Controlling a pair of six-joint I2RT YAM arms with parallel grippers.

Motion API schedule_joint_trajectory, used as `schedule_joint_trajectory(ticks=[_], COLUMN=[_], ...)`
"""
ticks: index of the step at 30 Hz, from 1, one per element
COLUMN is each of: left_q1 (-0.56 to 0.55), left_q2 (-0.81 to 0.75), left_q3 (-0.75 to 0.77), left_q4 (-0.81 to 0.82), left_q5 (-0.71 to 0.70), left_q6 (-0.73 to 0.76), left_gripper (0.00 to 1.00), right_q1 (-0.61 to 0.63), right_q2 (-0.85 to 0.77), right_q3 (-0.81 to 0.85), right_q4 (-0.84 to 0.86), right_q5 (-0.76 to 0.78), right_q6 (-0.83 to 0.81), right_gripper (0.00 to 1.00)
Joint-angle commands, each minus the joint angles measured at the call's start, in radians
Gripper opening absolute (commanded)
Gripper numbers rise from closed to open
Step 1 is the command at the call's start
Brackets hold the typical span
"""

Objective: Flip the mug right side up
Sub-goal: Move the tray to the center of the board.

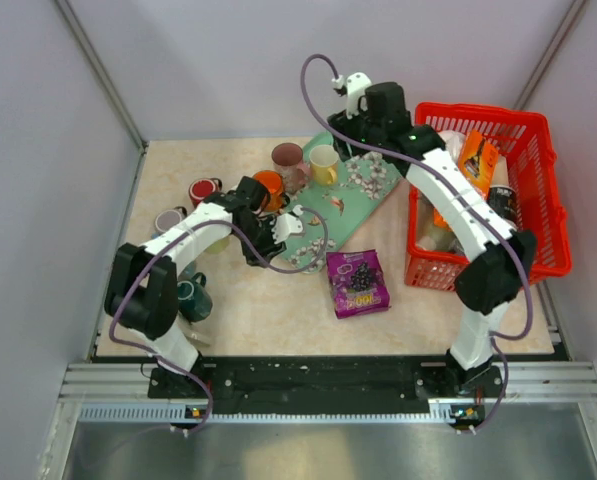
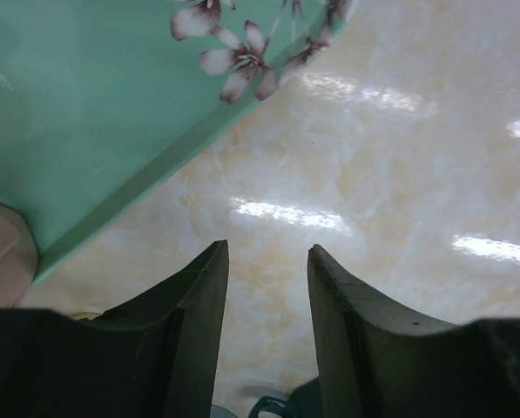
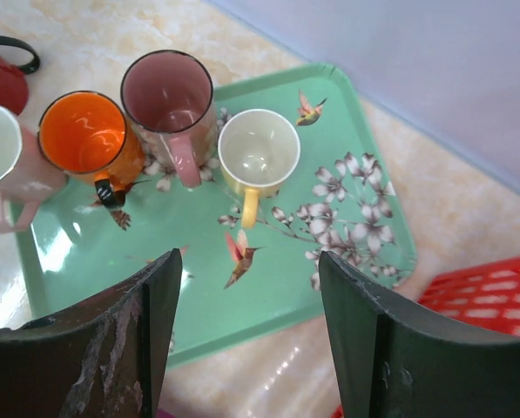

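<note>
Light bright & even, diffuse from overhead; shadows soft, faint under arms [image 1: 458,215] in top view, which is low-res. Left wrist view: white glare streaks on table [image 2: 399,174] at centre & 3 o'clock; left fingers [image 2: 190,331] at 6 o'clock dark, slightly soft. Right wrist view: sharp mid-frame, sheen on tray [image 3: 64,248] at 8 o'clock; right fingers [image 3: 120,348] a bit blurred.

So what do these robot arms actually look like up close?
The left arm and right arm are both built of white links joined by chunky black joints. A thin purple cable loops loosely along each one. The left fingers are dark, smooth wedges. The right fingers have the same shape but carry pale scratches.
</note>
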State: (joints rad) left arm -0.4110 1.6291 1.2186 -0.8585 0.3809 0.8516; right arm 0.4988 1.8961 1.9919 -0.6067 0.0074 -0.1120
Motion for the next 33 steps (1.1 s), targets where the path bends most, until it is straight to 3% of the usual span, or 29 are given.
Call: schedule_joint_trajectory(ticks=[1,14,20,30,33], left_q1=[-0.020,-0.057,-0.057,-0.060,-0.068], left_q2=[0.063,0.216,0.259,0.255,0.212], left_q3=[0.044,0.139,0.125,0.087,0.030], left_q4=[0.101,0.061,0.026,-0.011,0.003], left_q5=[-0.099,-0.089,-0.112,-0.099,-0.074], left_q6=[0.055,0.152,0.253,0.270,0.268], left_gripper=[0.47,0.47,0.52,0.16,0.11], right_q1=[-0.026,-0.043,-0.043,-0.043,-0.043], right_q2=[-0.147,-0.190,-0.178,-0.169,-0.161], right_q3=[-0.090,-0.179,-0.173,-0.183,-0.186], right_q4=[0.007,0.013,0.008,0.007,0.007], right_q5=[-0.047,-0.073,-0.070,-0.072,-0.072], right_q6=[-0.072,0.002,0.000,-0.002,-0.012], right_gripper=[0.64,0.64,0.64,0.64,0.64])
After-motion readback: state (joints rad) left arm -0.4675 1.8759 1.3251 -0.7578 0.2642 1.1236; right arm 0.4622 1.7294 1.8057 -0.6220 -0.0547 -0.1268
